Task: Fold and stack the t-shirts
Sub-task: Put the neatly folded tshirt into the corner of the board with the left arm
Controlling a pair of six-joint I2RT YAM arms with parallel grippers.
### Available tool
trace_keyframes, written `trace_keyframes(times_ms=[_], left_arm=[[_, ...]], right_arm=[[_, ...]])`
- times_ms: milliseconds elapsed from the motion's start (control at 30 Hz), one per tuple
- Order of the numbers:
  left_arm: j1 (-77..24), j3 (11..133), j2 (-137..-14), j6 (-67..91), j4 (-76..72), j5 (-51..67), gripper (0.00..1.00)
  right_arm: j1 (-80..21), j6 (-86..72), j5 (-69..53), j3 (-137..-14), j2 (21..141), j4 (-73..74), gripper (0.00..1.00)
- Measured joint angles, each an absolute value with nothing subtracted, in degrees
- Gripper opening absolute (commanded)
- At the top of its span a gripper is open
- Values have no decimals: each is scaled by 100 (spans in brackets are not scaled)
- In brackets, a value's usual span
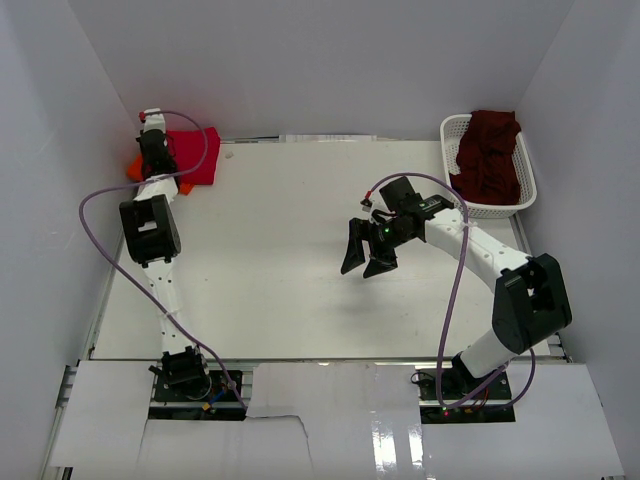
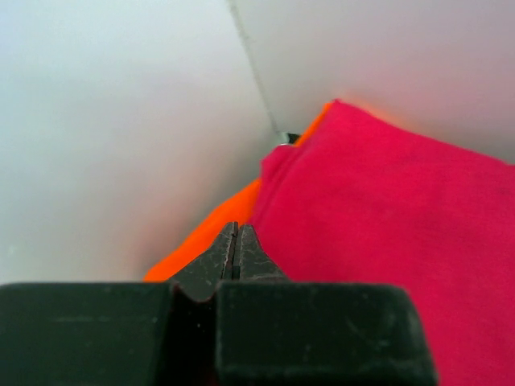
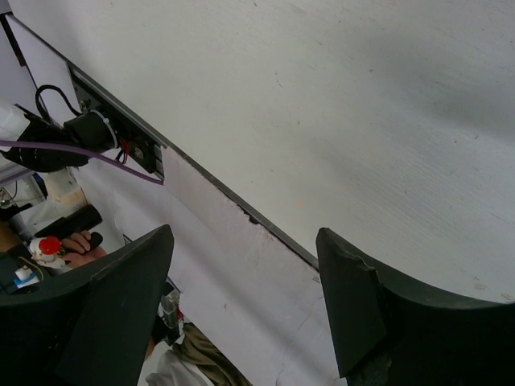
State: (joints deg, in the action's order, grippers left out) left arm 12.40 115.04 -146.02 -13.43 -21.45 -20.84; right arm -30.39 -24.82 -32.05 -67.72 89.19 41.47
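Left wrist view shows the left gripper (image 2: 236, 232) closed tight, its tips at the edge of the red t-shirt (image 2: 386, 241), which lies over the orange t-shirt (image 2: 199, 248). Only the top view shows the maroon t-shirt (image 1: 488, 155) in the basket (image 1: 450, 126), far beyond the wide, empty right gripper (image 1: 364, 266).

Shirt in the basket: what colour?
Shirt is dark maroon, clearest in top external view.

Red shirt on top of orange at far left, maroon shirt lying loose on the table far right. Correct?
No. The maroon shirt is not on the table: it sits bunched in the white basket at far right, per the top view. The red shirt does lie on the orange shirt at far left.
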Motion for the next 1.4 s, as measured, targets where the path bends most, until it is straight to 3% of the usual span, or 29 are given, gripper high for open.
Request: trace_keyframes(times_ms=[467, 867, 967, 1100, 1167, 1200, 1233, 1400], left_arm=[[1339, 11382, -14875, -1144, -2193, -2060, 0], [1326, 11513, -14770, -1068, -2119, -2097, 18], [1288, 11268, -14449, -1000, -2099, -2034, 27], [1155, 10602, -13664, -913, -2097, -2014, 49], [1035, 10204, -13187, -915, -2115, -2082, 65], [952, 9959, -12908, -917, -2115, -2123, 77], [856, 9712, -12641, -923, -2143, -2189, 97], [242, 8611, -11349, -908, -1911, -2864, 98]], right_arm=[[-3039, -2458, -3212, -6772, 8943, 4154, 78], [-3041, -2408, -3234, -6772, 8943, 4156, 78], [-3039, -2366, -3229, -6772, 8936, 4156, 79], [-3039, -2294, -3199, -6772, 8901, 4152, 79], [-3039, -2237, -3181, -6772, 8847, 4147, 79], [-3039, -2211, -3175, -6772, 8807, 4143, 80], [-3039, -2189, -3166, -6772, 8759, 4136, 80], [-3030, -2086, -3070, -6770, 8359, 3953, 81]])
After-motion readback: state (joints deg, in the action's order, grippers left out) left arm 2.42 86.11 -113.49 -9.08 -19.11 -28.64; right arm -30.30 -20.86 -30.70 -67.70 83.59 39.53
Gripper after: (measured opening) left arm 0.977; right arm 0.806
